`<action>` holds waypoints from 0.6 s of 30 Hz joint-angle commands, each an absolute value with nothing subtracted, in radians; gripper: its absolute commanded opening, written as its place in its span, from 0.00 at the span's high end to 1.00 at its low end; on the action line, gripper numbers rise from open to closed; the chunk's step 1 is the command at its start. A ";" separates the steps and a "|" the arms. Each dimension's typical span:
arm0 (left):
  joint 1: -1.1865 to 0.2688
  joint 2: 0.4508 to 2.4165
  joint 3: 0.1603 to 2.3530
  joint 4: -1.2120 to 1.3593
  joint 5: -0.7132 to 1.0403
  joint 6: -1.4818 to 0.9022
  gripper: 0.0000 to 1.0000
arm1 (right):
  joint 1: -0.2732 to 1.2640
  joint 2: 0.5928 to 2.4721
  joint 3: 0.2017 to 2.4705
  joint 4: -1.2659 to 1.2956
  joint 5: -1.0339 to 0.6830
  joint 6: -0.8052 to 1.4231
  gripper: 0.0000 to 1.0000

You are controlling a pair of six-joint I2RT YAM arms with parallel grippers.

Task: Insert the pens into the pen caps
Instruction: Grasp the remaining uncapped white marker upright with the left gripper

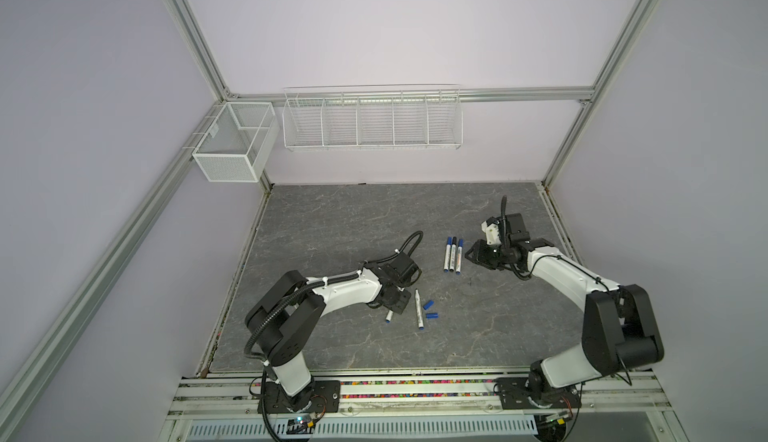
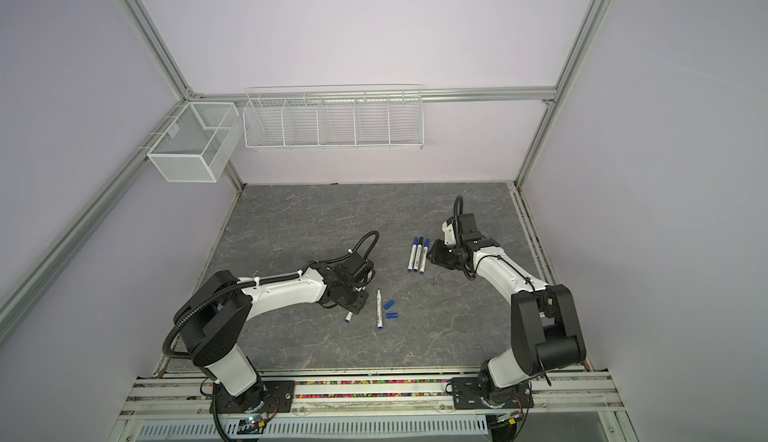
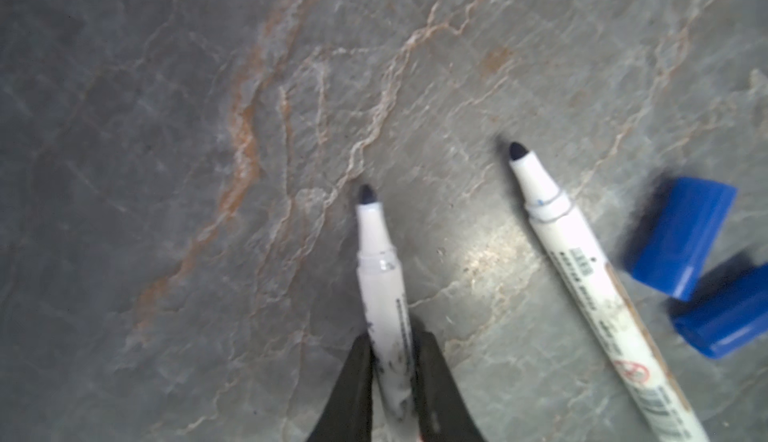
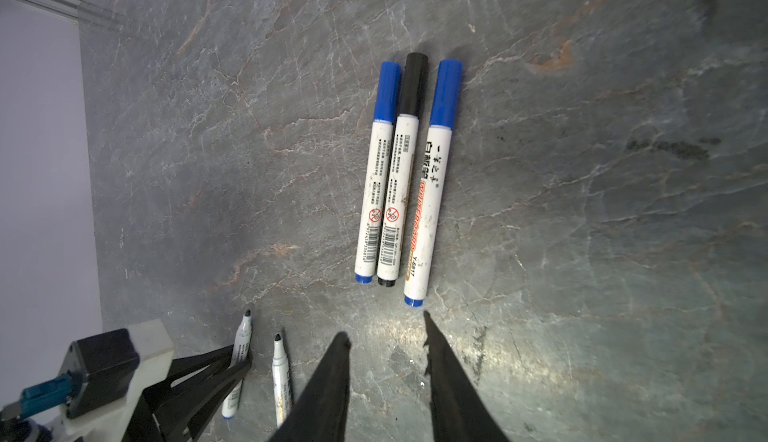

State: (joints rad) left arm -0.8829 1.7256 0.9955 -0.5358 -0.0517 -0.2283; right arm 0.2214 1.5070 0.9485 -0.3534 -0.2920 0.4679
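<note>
**A:** Entry one, the left gripper (image 3: 392, 341)?

**B:** Clamped on the held pen (image 3: 380, 282), with a jaw pressed to each side of the barrel. The pen has no cap. Its dark tip sticks out ahead of the fingertips, low over the table (image 3: 166, 128). The rear of the barrel sticks out behind the jaws. The print on it is smeared and cannot be read. In both top views the gripper body covers most of this pen.

**A:** Entry two?

**B:** The second pen (image 3: 582, 269), also uncapped. It lies flat just beside the left gripper, on the side toward the other arm, and does not touch the held pen. The edge of the wrist picture cuts off its tail end.

**A:** Any loose caps?

**B:** Two blue caps (image 1: 428, 305), lying beyond the second pen as seen from the left gripper. In the wrist view one is whole and the other is cut by the frame edge. Both are blurred there, so I cannot tell whether they touch.

**A:** The right gripper (image 4: 384, 328)?

**B:** Its jaws stand apart with nothing between them. The capped pens (image 4: 401, 195) lie just ahead of its fingertips. There are three, side by side: a blue cap, a black cap and a blue cap. The nearest end plug sits close to one fingertip without touching it.
</note>
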 commanded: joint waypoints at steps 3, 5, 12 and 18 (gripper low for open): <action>-0.868 1.778 1.016 -0.571 -0.031 -0.242 1.00 | 0.247 1.434 0.929 -0.372 -0.289 0.461 0.66; -0.855 1.760 1.021 -0.546 -0.017 -0.235 1.00 | 0.272 1.415 0.930 -0.376 -0.297 0.446 0.66; -0.828 1.613 0.996 -0.361 0.112 -0.174 1.00 | 0.453 1.380 0.934 -0.293 -0.392 0.438 0.62; -0.825 1.582 1.012 -0.279 0.176 -0.191 1.00 | 0.508 1.385 0.910 -0.105 -0.487 0.542 0.56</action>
State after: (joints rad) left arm -0.8295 1.5829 0.9989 -0.3370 0.1215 -0.1970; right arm 0.5072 1.3972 0.9318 -0.2218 -0.4267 0.4877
